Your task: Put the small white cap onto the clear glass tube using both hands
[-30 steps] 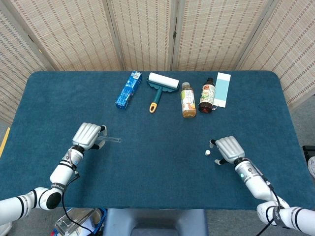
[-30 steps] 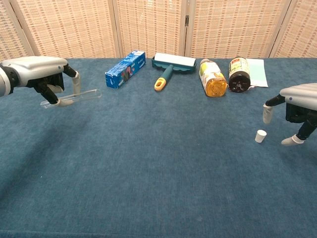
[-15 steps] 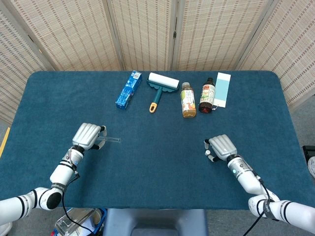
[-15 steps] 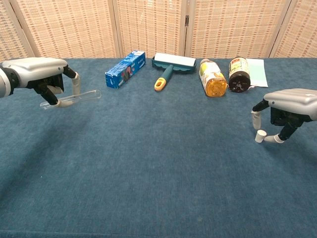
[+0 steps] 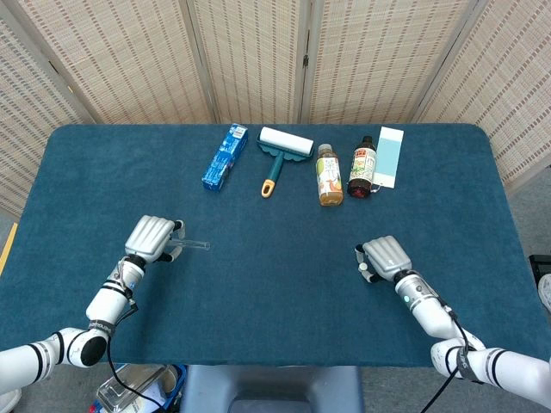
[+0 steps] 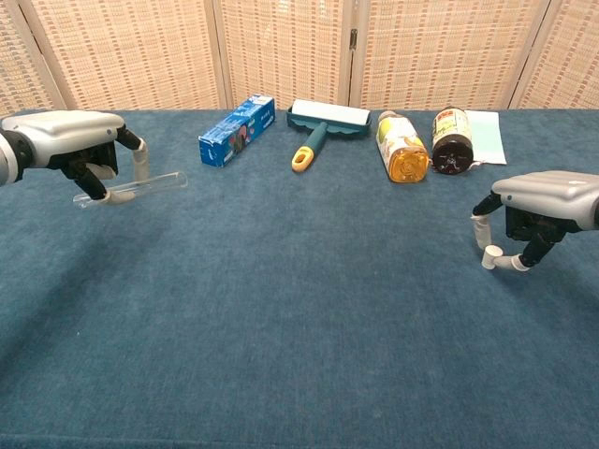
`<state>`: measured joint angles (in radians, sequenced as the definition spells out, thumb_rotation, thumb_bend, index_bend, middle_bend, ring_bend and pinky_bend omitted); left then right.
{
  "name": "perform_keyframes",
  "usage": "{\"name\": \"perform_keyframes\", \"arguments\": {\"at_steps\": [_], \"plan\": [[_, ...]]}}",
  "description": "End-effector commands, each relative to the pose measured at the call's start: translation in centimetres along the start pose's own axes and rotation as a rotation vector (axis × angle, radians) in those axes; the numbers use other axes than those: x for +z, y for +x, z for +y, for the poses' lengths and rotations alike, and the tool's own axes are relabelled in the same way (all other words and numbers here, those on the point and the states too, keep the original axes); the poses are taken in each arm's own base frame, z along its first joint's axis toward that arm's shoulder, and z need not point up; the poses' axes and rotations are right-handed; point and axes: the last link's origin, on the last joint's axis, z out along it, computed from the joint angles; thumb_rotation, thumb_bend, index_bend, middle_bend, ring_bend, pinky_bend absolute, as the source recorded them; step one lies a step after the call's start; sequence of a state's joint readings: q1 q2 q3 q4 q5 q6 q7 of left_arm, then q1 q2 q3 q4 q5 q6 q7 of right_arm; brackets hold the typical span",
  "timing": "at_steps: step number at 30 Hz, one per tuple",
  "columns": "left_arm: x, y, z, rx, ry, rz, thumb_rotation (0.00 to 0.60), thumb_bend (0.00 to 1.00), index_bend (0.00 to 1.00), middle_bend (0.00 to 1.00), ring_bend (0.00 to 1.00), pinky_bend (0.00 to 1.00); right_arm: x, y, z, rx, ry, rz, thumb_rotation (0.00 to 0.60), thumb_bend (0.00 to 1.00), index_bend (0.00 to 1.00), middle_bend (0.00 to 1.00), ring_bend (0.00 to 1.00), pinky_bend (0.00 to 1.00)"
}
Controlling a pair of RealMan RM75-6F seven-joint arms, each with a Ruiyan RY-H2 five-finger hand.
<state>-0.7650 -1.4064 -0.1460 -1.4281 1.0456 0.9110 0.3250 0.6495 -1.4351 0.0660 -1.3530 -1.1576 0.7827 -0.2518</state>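
Note:
My left hand [image 5: 150,237] [image 6: 73,138] pinches the clear glass tube [image 6: 150,184] [image 5: 195,245] near one end and holds it roughly level just above the blue cloth, its free end pointing toward the table's middle. The small white cap [image 6: 490,257] stands on the cloth at the right. Low over the cap is my right hand [image 6: 545,195] [image 5: 385,256], with one fingertip [image 6: 481,230] just behind the cap and the thumb tip [image 6: 516,265] touching its right side. In the head view the cap shows between the fingertips.
Along the back of the table [image 5: 275,292] lie a blue box [image 5: 225,156], a lint roller [image 5: 281,149], a yellow drink bottle [image 5: 329,175], a dark bottle [image 5: 362,167] and a pale card [image 5: 388,156]. Folding screens stand behind.
My right hand slid left and sank onto the cap, its fingers drawing in around it. The cap stays where it was. The left hand with the tube barely shifted.

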Motion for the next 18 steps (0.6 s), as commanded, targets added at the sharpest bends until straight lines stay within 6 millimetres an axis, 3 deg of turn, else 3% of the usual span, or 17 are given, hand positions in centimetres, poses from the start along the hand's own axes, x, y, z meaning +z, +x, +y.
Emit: {"name": "perform_keyframes", "arguments": {"at_steps": [1,6,10,18], "plan": [[0.0,0.0,0.0,0.0,0.0,0.0,0.6,0.35,0.62,1.0,1.0,1.0,0.0,0.0,0.0,0.001,0.001,-0.001,0.6,0.32,0.52,1.0,1.0,1.0],[0.1,0.3,-0.1,-0.004,0.001,0.007,0.6,0.35,0.62,1.0,1.0,1.0,-0.3,0.4,0.0,0.009,0.004,0.014,0.6,0.36,0.57,1.0,1.0,1.0],[0.2,0.9,-0.1,-0.035,0.003,0.022,0.6,0.35,0.62,1.0,1.0,1.0,-1.0,2.0,-0.1,0.046,0.019,0.055,0.6,0.43,0.61,1.0,1.0,1.0],[0.5,3.1,0.6,-0.171,-0.01,0.049,0.6,0.35,0.62,1.0,1.0,1.0,-2.9,8.9,-1.2,0.152,0.097,0.186,0.6,0.51,0.66,1.0,1.0,1.0]]}}
